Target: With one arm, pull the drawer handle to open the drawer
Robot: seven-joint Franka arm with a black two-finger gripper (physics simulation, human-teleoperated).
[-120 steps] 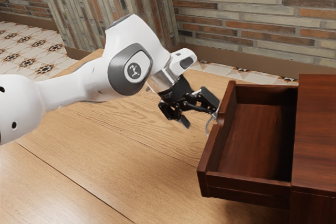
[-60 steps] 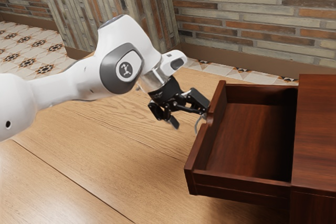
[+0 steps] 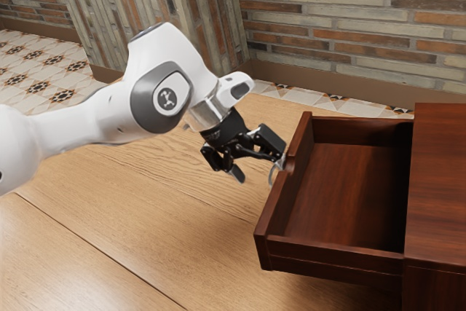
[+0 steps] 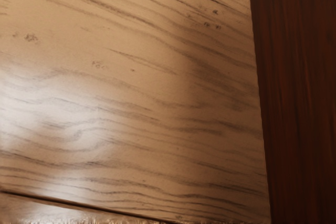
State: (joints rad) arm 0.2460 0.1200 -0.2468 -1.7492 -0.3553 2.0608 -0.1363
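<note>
Since 1 s ago the drawer (image 3: pixel 279 205) has slid further out of the cabinet (image 3: pixel 437 180). Most of that travel came in the first half-sec, w/ only a little since. The gripper (image 3: pixel 256 168) has backed away from the cabinet w/ it. So your pull is working, and I'd judge the task nearly done, tho the end stop isn't visible. The fingers are spread, not clamped. The near finger (image 3: pixel 237 172) stands clear of the handle (image 3: pixel 274 172), which sits betw. the two, close by the far one. That far finger prob. hooks it, but contact is too small to confirm. The drawer front (image 4: pixel 299 98) lies just beyond the far finger, w/ the table (image 4: pixel 126 98) under the hand. Inside the drawer there's just bare wood floor and nothing stored in the part that shows; the back end is in shadow.
</note>
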